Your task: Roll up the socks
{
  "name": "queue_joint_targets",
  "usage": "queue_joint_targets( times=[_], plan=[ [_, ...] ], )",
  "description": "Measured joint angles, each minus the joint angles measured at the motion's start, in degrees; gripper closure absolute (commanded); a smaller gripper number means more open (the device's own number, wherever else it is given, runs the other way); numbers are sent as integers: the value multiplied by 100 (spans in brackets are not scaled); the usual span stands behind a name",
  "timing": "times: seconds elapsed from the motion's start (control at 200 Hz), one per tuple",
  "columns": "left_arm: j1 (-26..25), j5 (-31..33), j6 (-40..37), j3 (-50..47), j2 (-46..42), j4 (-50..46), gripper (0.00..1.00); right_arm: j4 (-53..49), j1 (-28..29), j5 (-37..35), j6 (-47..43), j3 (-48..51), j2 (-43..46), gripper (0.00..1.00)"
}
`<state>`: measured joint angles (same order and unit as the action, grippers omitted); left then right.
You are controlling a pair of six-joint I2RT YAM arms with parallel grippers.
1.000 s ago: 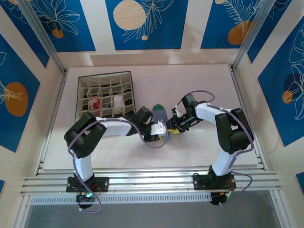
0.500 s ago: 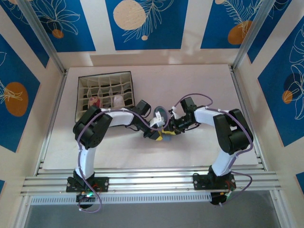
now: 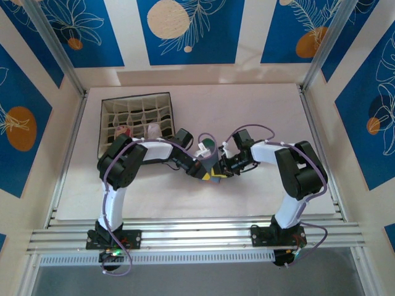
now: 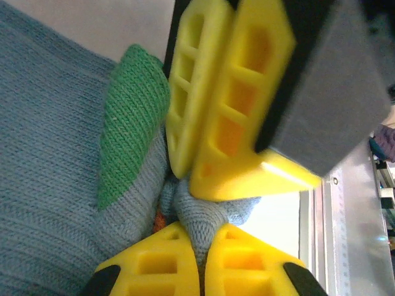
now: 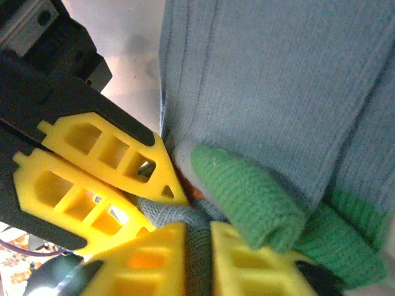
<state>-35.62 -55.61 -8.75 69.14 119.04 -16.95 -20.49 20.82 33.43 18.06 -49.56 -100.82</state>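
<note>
The grey-blue sock with a green toe lies bunched at the table's middle, between both grippers. My left gripper is shut on a pinched fold of it. In the left wrist view that fold sits between my yellow fingers, and the green toe lies to the left. My right gripper meets it tip to tip, shut on the same sock, beside a green patch. A speck of orange cuff peeks out. Peach and white rolled socks sit in the organizer.
A divided fabric organizer box stands at the back left of the white table. The two arms cross the middle of the table, fingertips nearly touching. A metal rail runs along the near edge.
Both grippers have closed in on each other over the sock. The sock, already bunched between them a second ago, is still bunched. The left arm's elbow has swung toward the organizer.
</note>
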Motion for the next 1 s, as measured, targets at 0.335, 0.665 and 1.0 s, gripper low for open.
queue_joint_targets(
  times=[0.335,0.665,1.0],
  plan=[
    [15,754,-409,-1425,-1189,1362,75,-988,70,28,-24,-870,-765,100],
    [-22,1705,-1768,-2892,-2822,2771,64,-1799,48,17,-337,-1414,-1161,100],
    [-1027,3493,-3491,-3108,-2990,3147,60,-2247,61,17,-553,-1703,-1377,100]
  ],
)
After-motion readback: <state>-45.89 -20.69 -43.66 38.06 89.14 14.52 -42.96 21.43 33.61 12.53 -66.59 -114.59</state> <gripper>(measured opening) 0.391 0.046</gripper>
